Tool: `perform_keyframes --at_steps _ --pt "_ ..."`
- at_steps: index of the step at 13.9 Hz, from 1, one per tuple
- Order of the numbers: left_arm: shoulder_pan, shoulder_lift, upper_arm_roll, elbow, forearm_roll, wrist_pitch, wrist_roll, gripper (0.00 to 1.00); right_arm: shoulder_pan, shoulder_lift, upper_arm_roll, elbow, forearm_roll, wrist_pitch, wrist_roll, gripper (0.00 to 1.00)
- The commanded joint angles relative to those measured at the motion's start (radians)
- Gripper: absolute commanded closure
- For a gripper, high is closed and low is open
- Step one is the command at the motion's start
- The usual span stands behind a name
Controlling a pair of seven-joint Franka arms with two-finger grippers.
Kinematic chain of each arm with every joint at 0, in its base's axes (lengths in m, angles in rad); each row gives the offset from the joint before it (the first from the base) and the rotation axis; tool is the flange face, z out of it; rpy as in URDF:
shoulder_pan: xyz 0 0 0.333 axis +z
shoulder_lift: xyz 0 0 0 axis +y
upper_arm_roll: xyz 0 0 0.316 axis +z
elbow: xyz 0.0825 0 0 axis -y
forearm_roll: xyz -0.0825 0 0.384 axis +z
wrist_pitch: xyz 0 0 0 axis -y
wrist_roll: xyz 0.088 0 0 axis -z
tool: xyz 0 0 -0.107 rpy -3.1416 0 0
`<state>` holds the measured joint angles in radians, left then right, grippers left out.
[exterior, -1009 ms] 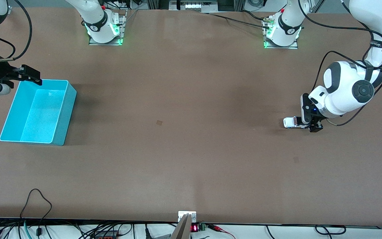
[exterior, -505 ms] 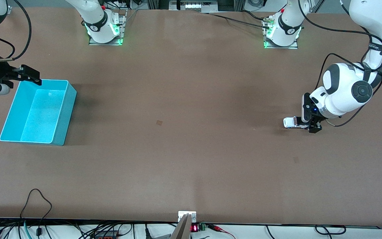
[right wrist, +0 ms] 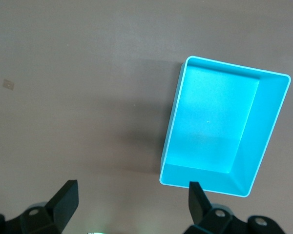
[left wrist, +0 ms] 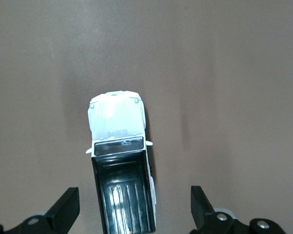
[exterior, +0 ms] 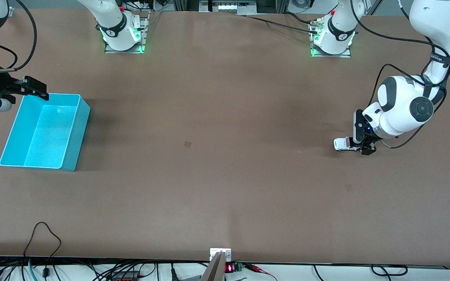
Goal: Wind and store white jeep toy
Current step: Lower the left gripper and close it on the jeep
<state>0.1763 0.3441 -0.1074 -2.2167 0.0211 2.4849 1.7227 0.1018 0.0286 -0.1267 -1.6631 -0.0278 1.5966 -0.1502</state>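
The white jeep toy (exterior: 341,144) stands on the brown table near the left arm's end. In the left wrist view the jeep (left wrist: 121,161) shows its white hood and black roof. My left gripper (exterior: 361,145) is low over the jeep's rear, open, its fingers (left wrist: 63,209) on either side of the black roof with gaps to it. The cyan bin (exterior: 45,130) is empty at the right arm's end and also shows in the right wrist view (right wrist: 219,126). My right gripper (exterior: 33,88) is open, holds nothing and waits above the bin's corner farthest from the camera.
A small dark mark (exterior: 187,144) lies on the table's middle. The arm bases (exterior: 123,35) stand along the table's edge farthest from the camera. Cables hang at the edge nearest the camera.
My left arm has lowered and shifted slightly, and its gripper sits a little closer over the jeep's rear. The jeep and the right arm have not moved.
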Motion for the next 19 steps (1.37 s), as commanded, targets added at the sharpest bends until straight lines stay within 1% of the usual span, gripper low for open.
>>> perform_keyframes --at_steps 1,8,11,14,15,19 --pt "0.009 0.01 -0.008 -0.003 0.003 0.017 0.011 0.0 -0.005 -0.003 0.001 0.009 0.02 -0.017 0.012 0.0" --pt "0.008 0.03 -0.008 -0.005 0.01 0.043 0.014 0.0 -0.002 -0.003 0.001 0.009 0.019 -0.017 0.012 0.0" --pt "0.008 0.032 -0.008 -0.012 0.01 0.055 0.015 0.03 -0.002 -0.003 0.001 0.009 0.019 -0.017 0.011 0.0" --pt "0.008 0.038 -0.008 -0.023 0.011 0.089 0.015 0.09 -0.002 -0.003 0.001 0.009 0.019 -0.017 0.011 0.0" --pt "0.008 0.036 -0.008 -0.024 0.01 0.089 0.017 0.13 -0.002 -0.003 0.001 0.009 0.019 -0.017 0.011 0.0" --pt "0.008 0.035 -0.008 -0.024 0.011 0.089 0.023 0.21 -0.002 -0.003 0.001 0.009 0.019 -0.017 0.012 0.0"
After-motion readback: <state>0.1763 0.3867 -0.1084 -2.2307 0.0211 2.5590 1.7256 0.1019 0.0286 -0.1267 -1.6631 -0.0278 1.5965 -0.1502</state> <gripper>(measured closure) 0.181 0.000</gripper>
